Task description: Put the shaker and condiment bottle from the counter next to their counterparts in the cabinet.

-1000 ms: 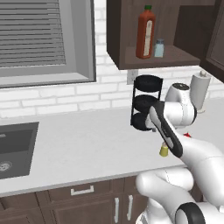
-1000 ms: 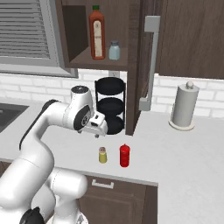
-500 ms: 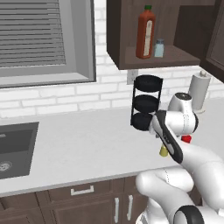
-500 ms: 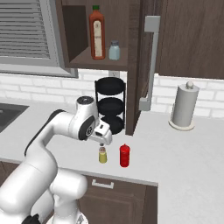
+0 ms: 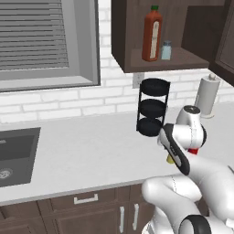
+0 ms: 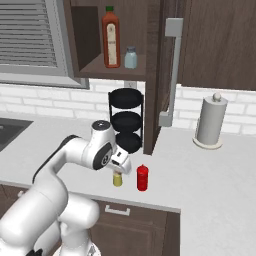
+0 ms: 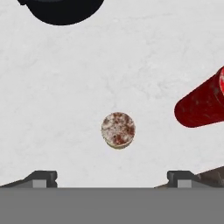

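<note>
The yellow-green shaker (image 6: 117, 179) stands upright on the white counter, and its speckled cap (image 7: 118, 130) shows from straight above in the hand view. My gripper (image 6: 120, 168) hangs just above it, open, with both fingertips (image 7: 43, 177) wide apart and nothing between them. The small red condiment bottle (image 6: 142, 178) stands just right of the shaker, seen also as condiment bottle (image 7: 201, 105). In the open dark brown cabinet (image 6: 100, 70), the tall orange-red bottle (image 6: 111, 37) and the pale blue shaker (image 6: 130, 57) stand side by side. The arm partly hides the shaker (image 5: 170, 159) in the left base view.
A black three-tier rack (image 6: 126, 125) stands behind the shaker under the cabinet. The cabinet's open door (image 6: 170, 75) hangs to the right of the rack. A paper towel roll (image 6: 210, 122) is further right. A sink (image 5: 13, 155) lies at the far left.
The hand has swung forward and down from in front of the rack to just over the yellow-green shaker. The jaws have stayed open, and the bottle and shaker have not moved.
</note>
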Motion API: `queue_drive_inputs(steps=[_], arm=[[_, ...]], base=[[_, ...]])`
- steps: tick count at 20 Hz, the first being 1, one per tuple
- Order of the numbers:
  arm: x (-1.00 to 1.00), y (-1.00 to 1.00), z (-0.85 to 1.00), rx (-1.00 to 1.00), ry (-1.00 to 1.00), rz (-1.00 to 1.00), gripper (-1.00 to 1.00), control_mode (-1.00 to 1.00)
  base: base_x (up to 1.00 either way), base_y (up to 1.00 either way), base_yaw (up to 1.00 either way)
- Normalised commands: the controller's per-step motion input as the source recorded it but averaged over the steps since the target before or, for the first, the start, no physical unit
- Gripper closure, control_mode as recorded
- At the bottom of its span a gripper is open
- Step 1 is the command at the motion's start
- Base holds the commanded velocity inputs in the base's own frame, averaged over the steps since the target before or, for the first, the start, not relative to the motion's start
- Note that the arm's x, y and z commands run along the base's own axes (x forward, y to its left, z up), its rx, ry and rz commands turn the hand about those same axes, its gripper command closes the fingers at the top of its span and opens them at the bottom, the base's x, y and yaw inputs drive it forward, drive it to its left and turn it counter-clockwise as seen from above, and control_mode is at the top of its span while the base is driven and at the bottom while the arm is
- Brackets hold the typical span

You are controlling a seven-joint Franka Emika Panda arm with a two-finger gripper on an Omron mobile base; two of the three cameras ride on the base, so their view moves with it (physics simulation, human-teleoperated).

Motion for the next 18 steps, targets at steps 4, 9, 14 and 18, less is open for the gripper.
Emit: queue_drive_inputs(steps=[4,9,14,18], arm=[[0.00,-0.14,-0.34,0.00,-0.02,-0.06,-1.00,-1.00],[0.00,-0.09,-0.31,0.00,-0.02,-0.04,-1.00,-1.00],[0.00,-0.01,-0.26,0.00,0.00,-0.02,-1.00,-1.00],[0.01,0.00,-0.22,0.00,0.00,-0.01,-1.00,-1.00]], base=[[0.00,0.00,0.00],[0.00,0.00,0.00],[0.00,0.00,0.00],[0.00,0.00,0.00]])
